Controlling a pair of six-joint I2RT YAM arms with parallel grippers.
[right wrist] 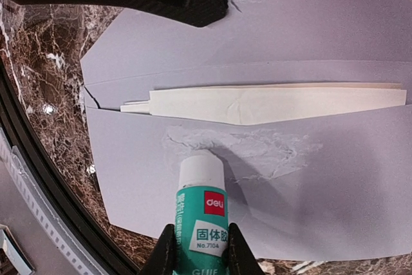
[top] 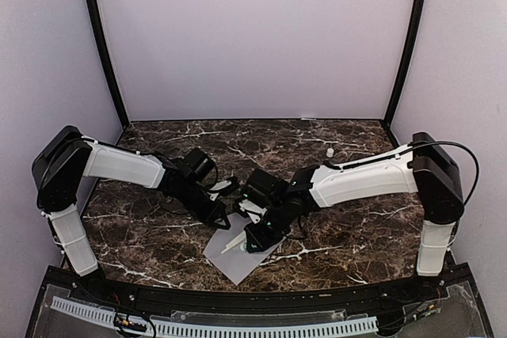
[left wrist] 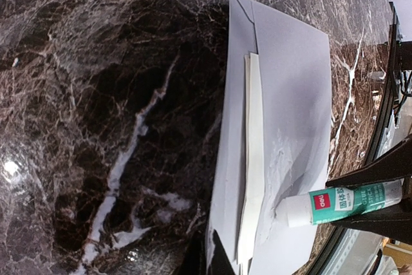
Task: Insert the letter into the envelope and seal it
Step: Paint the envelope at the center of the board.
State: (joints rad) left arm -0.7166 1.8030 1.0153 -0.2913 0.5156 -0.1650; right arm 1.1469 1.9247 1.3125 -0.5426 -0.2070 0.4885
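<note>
Right wrist view puts the nearest thing first: the right gripper [right wrist: 200, 252], its two fingers closed partway onto the green-and-white glue stick [right wrist: 203, 201]. It grips the stick by the lower barrel so that the white tip bears on the paper. The tip rests on the envelope [right wrist: 335, 191], on the pocket face just below its mouth. It sits at the left end of a pale, crinkled glue smear [right wrist: 257, 149] that runs along the mouth. The flap would land there, which I take to be the reason for gluing in that spot.

Just beyond the smear is the letter [right wrist: 270, 104], folded into a long cream strip. It is tucked into the pocket with one band showing, and its length runs parallel to the envelope's. Beyond that the flap [right wrist: 309, 24] lies opened out flat, pointing away from the right wrist. On its far left part sits the left gripper [right wrist: 205, 9], fingers shut together with the flap's edge between them. It seems to pin the flap so the envelope cannot slide under the stick.

From the top camera the envelope lies close to the near edge of the table [top: 356, 227], about midway along it, askew with one corner toward that edge. Its long axis appears to run from near-left to far-right, though the arms hide much of it. Farther back, toward the far right, a small white object [top: 329, 150] stands alone, perhaps the cap.
</note>
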